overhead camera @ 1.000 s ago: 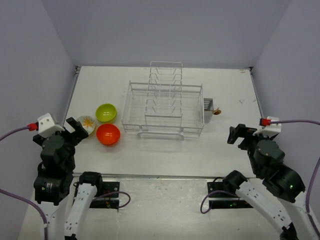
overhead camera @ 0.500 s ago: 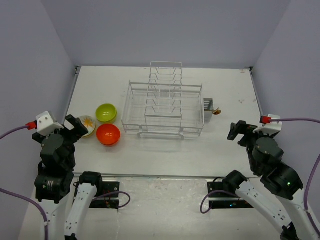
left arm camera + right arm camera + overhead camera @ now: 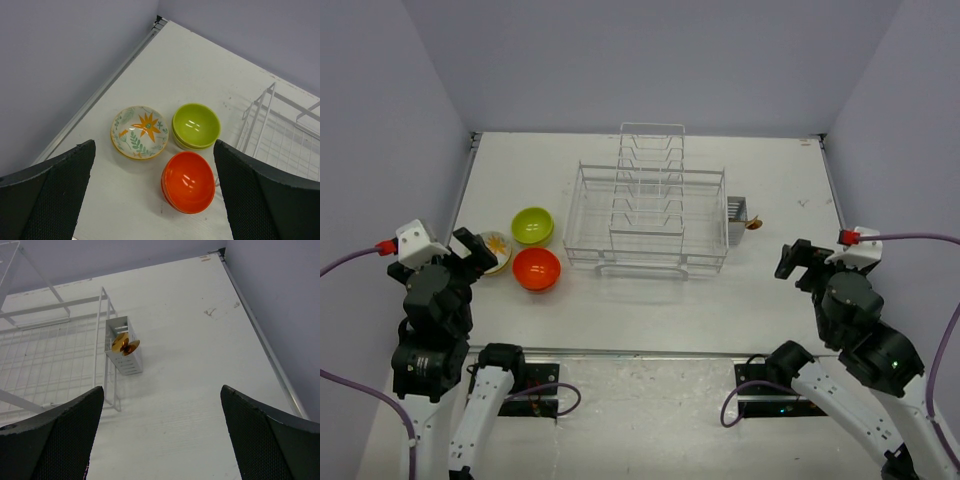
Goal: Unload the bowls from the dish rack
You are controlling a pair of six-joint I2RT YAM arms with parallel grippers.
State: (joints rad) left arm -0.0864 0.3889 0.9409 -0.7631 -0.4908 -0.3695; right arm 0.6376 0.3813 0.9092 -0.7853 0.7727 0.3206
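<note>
Left of the dish rack (image 3: 645,265), three bowl spots stand on the table. A cream flower-patterned bowl (image 3: 140,131) is nearest the wall. The lime-green bowl (image 3: 196,125) and the orange-red bowl (image 3: 188,181) each look like a stack of two. In the top view they show as cream (image 3: 495,250), green (image 3: 532,225) and orange (image 3: 536,269). No bowl shows in the rack's white wire basket. My left gripper (image 3: 472,250) hovers open just near of the cream bowl, holding nothing. Right of the rack, my right gripper (image 3: 798,262) is open over bare table.
A small grey cutlery cup (image 3: 125,360) hangs on the rack's right side (image 3: 100,340) with a gold-brown object (image 3: 125,344) in it. The rack's taller slotted section (image 3: 652,160) rises at the back. Walls close off the table's left, right and far edges.
Both arms have shifted only slightly. The grippers stay open, and the bowls and the rack have not moved.
</note>
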